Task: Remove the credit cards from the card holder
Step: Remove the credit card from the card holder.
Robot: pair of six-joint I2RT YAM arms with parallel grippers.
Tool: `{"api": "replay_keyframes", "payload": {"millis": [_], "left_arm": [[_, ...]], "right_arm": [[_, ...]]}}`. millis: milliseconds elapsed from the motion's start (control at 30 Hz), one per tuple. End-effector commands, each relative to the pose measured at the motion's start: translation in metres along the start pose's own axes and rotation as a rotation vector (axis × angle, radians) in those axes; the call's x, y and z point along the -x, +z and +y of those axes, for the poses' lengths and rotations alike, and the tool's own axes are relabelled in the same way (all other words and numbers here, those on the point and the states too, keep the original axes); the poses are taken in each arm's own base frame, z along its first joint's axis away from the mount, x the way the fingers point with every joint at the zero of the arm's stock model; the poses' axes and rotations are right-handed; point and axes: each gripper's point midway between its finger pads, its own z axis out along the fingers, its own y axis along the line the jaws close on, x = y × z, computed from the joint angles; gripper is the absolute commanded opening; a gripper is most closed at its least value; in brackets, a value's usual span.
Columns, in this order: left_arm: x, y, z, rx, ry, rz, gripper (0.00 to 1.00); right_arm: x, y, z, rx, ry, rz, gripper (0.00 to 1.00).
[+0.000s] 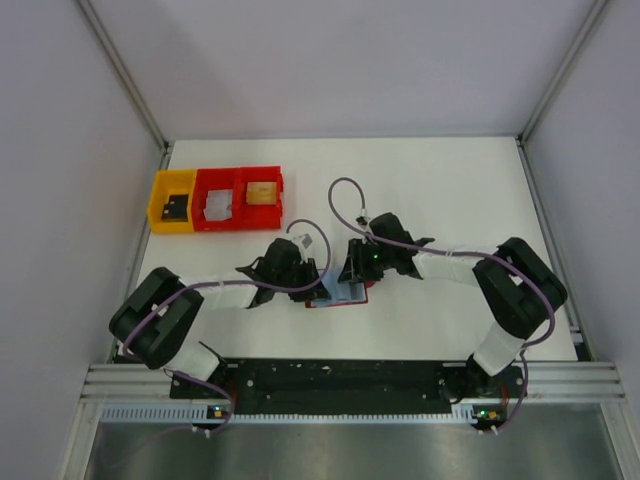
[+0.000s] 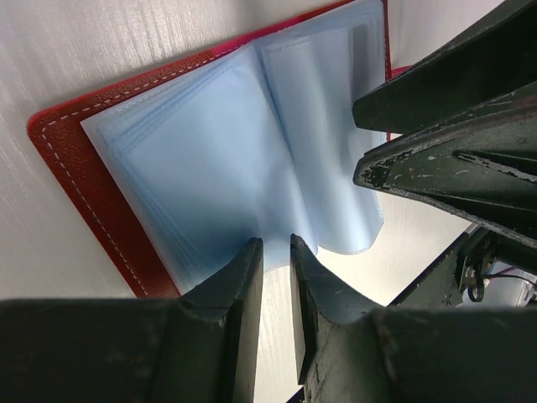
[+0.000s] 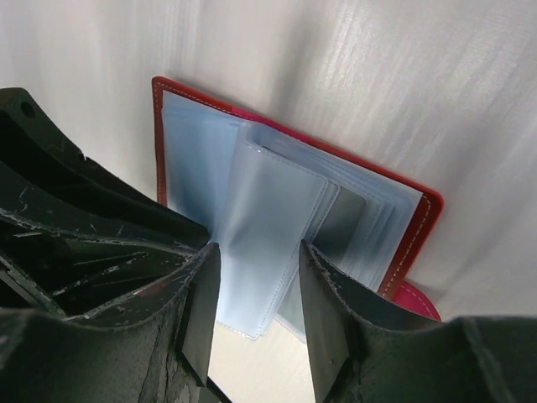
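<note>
Right hand (image 3: pixel 256 285) half open astride card holder (image 3: pixel 193 155), left hand (image 2: pixel 277 262) barely open

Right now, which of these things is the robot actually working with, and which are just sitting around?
In the job:
- card holder, lying open on the table
- left gripper and right gripper, both at it
- a possible credit card, dark inside one sleeve

Lying about:
- yellow bin
- red bins, their small contents too far off to identify
</note>
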Motion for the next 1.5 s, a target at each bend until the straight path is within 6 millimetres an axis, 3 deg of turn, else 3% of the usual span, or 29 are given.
{"api": "replay_keyframes", "payload": {"millis": [0, 333, 567, 700, 833, 1067, 1200, 1467], "left_arm": [[-0.016, 0.004, 0.016, 0.058, -0.007, 0.051, 0.25], [0.009, -0.025, 0.000, 0.006, -0.012, -0.146, 0.27], [0.018, -0.056, 0.005, 0.010, -0.024, -0.308, 0.29], [0.022, -0.068, -0.001, -0.004, 0.016, -0.338, 0.29], [0.027, -0.070, -0.016, -0.062, 0.043, -0.346, 0.30], [0.032, -0.044, -0.030, -0.083, 0.074, -0.239, 0.29], [0.029, -0.027, -0.018, -0.027, 0.056, -0.188, 0.29], [0.020, -0.019, 0.009, 0.095, 0.024, -0.138, 0.29]], "right_arm": [[0.015, 0.005, 0.029, 0.099, -0.019, -0.029, 0.43], [0.028, 0.005, 0.073, 0.219, -0.062, -0.023, 0.43], [0.024, 0.020, 0.089, 0.235, -0.087, 0.010, 0.43], [0.033, 0.013, 0.076, 0.134, -0.132, -0.019, 0.43], [0.044, -0.007, 0.061, 0.005, -0.219, -0.066, 0.47], [0.033, -0.022, 0.012, -0.115, -0.120, -0.078, 0.48], [0.024, -0.022, -0.003, -0.160, -0.095, -0.076, 0.48], [0.018, -0.017, -0.011, -0.181, -0.096, -0.058, 0.49]]}}
